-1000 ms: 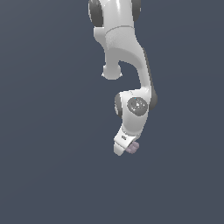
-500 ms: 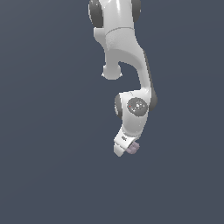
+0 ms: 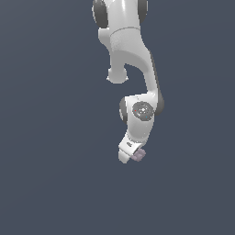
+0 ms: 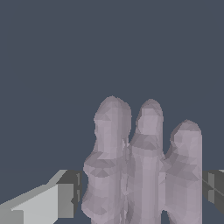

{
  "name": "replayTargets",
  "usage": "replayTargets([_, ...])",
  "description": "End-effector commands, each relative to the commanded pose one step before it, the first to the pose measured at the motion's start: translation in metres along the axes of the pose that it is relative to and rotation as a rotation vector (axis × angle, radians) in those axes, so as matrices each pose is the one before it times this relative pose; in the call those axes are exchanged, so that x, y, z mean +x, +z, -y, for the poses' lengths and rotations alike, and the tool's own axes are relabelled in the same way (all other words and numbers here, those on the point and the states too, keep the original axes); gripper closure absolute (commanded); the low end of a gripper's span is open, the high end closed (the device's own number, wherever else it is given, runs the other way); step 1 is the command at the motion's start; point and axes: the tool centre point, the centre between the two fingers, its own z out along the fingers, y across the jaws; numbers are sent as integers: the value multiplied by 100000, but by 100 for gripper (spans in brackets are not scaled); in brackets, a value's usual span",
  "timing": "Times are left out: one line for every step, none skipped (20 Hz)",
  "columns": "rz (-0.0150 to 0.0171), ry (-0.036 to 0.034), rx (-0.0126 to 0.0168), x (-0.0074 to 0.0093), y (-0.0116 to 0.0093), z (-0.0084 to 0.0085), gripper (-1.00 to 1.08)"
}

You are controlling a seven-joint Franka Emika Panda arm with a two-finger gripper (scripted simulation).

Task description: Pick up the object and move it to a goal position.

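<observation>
The object (image 4: pixel 144 170) is a pale mauve-grey block with three bumpy ridges. In the wrist view it fills the space between my two fingers, one finger (image 4: pixel 48 201) on one side and the other (image 4: pixel 213 186) on the other. In the exterior view the object (image 3: pixel 138 154) shows as a small mauve patch at the tip of my white gripper (image 3: pixel 131 153), held in mid-air. The gripper is shut on the object.
The white arm (image 3: pixel 131 59) comes down from the top of the exterior view. Everything around it is a flat dark blue-grey ground. No other objects and no goal marker show.
</observation>
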Motion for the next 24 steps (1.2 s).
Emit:
replayTargets([30,63,-23,-417,-280,0,108])
replayTargets([0,0,0,-235,-173,28,108])
replayTargets([0,0,0,-269,-198,32,108])
replayTargets([59,13,33,-309,-180,29,108])
replayTargets([0,0,0,-341,-251,40,108])
replayTargets([59,13,33,-383,-235,37,108])
replayTargets([0,0,0,-419,-308,49,108])
replayTargets([59,13,33,-464,-295,47,108])
replayTargets([59,13,33,-507,-328,51,108])
replayTargets([0,0,0,-549,-404,64,108])
replayTargets([83,18,47,-599,-377,58,108])
replayTargets([59,12,34,-643,-429,66,108])
replayTargets([0,0,0,-688,-505,78,108])
replayTargets([101,22,60,-738,-469,69,108])
replayTargets([58,13,36,-780,-531,79,108])
replayTargets([57,13,36,-806,-551,81,108])
replayTargets([57,13,37,-831,-570,83,108])
replayTargets([56,13,39,-846,-582,84,108])
replayTargets([55,13,40,-849,-586,83,108])
replayTargets([66,16,51,-852,-580,80,108])
replayTargets([52,13,44,-854,-592,81,108])
replayTargets([71,19,65,-856,-578,76,108])
replayTargets([47,13,49,-857,-598,78,108])
replayTargets([45,13,51,-859,-601,77,108])
